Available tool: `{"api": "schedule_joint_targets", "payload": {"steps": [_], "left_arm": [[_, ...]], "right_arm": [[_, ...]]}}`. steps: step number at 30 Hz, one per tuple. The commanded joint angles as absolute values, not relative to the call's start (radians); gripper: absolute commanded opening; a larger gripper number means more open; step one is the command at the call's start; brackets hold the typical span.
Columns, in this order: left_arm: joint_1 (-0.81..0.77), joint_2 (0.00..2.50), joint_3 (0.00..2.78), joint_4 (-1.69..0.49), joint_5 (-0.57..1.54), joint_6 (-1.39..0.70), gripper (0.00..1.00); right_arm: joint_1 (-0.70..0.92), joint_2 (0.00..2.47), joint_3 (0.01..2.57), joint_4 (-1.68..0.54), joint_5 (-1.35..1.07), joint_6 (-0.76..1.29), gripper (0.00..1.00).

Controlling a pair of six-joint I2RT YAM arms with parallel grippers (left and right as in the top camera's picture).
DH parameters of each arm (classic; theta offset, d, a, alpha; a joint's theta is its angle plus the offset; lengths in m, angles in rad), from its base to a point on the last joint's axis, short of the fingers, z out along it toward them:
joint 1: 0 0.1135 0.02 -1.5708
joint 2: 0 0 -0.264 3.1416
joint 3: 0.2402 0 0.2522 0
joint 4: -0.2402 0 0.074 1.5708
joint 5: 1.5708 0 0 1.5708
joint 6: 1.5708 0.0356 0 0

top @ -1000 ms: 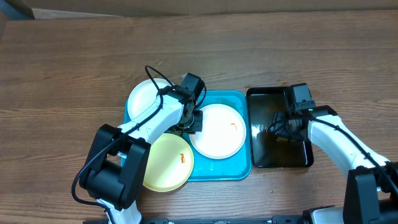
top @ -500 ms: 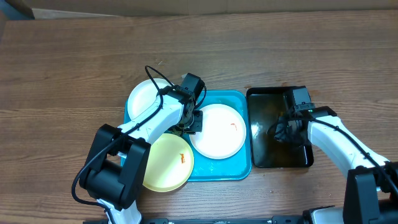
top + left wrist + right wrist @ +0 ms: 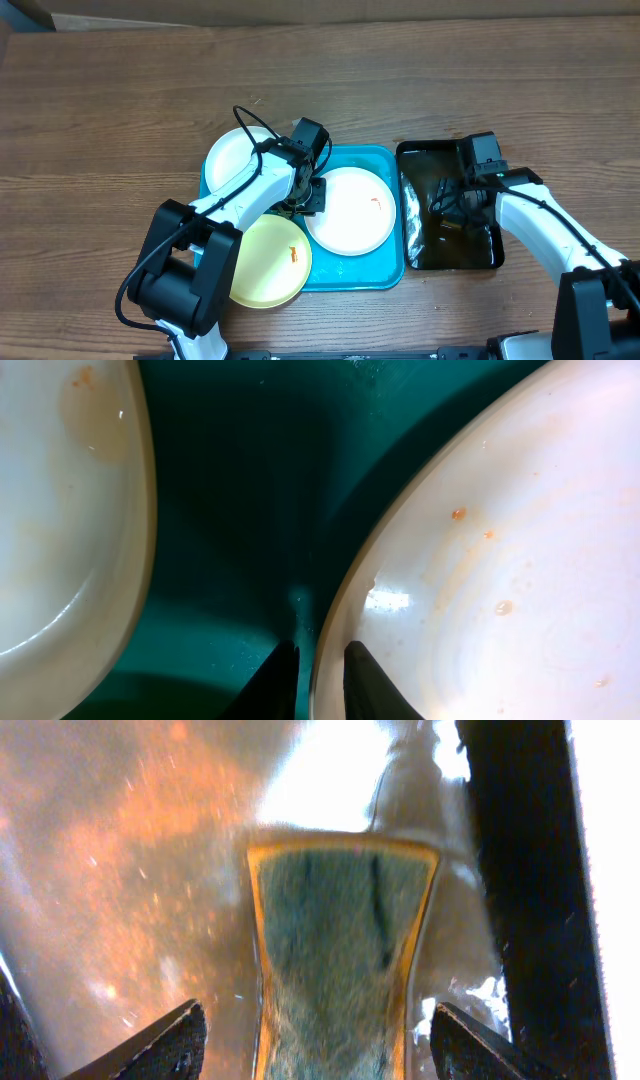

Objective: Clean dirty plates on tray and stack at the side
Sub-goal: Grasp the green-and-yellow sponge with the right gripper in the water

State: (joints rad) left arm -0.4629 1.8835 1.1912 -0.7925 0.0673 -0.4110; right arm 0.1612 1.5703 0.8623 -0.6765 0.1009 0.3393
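On the turquoise tray (image 3: 385,270) lie three plates: a white one (image 3: 348,210) at the right, a white one (image 3: 240,160) at the upper left, and a pale yellow one (image 3: 268,262) at the lower left. Each overhangs the tray's edge or lies close to it. My left gripper (image 3: 312,195) is shut on the right white plate's left rim. In the left wrist view the rim (image 3: 322,660) runs between the two fingers (image 3: 280,680), and orange specks dot the plate (image 3: 500,560). My right gripper (image 3: 320,1045) is open over a green sponge with yellow edges (image 3: 340,940) lying in water, clear of both fingers.
A black tray of water (image 3: 490,255) stands right of the turquoise tray, with my right gripper (image 3: 450,210) inside it. A second plate's edge (image 3: 60,510) shows at the left of the left wrist view. Bare wooden table (image 3: 120,110) surrounds both trays.
My right gripper has opened slightly wider; the water now ripples. The left arm and the plates have not moved.
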Motion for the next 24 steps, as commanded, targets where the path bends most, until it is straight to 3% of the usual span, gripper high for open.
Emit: {"api": "schedule_joint_targets", "payload": {"steps": [1, 14, 15, 18, 19, 21, 22, 24], "left_arm": [[-0.466, 1.879, 1.188, -0.796, 0.072, -0.408, 0.18], [-0.466, 1.879, 1.188, -0.785, 0.072, -0.407, 0.21], [-0.466, 1.879, 1.188, -0.785, 0.072, -0.408, 0.21], [-0.466, 1.879, 1.188, -0.784, 0.071, -0.407, 0.22], [-0.466, 1.879, 1.188, -0.784, 0.071, -0.407, 0.22], [-0.466, 1.879, 1.188, -0.784, 0.071, -0.407, 0.22], [-0.466, 1.879, 1.188, -0.784, 0.071, -0.407, 0.23], [-0.466, 1.879, 1.188, -0.784, 0.071, -0.407, 0.23]], "right_arm": [[0.155, 1.574, 0.888, -0.671, 0.141, 0.336, 0.71], [0.156, 1.575, 0.806, -0.587, 0.134, 0.344, 0.67], [0.156, 1.575, 0.804, -0.579, 0.134, 0.344, 0.63], [0.156, 1.575, 0.804, -0.573, 0.133, 0.344, 0.13], [0.156, 1.575, 0.804, -0.573, 0.133, 0.344, 0.04], [0.156, 1.574, 0.804, -0.572, 0.134, 0.344, 0.04], [0.156, 1.574, 0.805, -0.569, 0.134, 0.344, 0.09], [0.155, 1.574, 0.806, -0.554, 0.136, 0.343, 0.65]]}}
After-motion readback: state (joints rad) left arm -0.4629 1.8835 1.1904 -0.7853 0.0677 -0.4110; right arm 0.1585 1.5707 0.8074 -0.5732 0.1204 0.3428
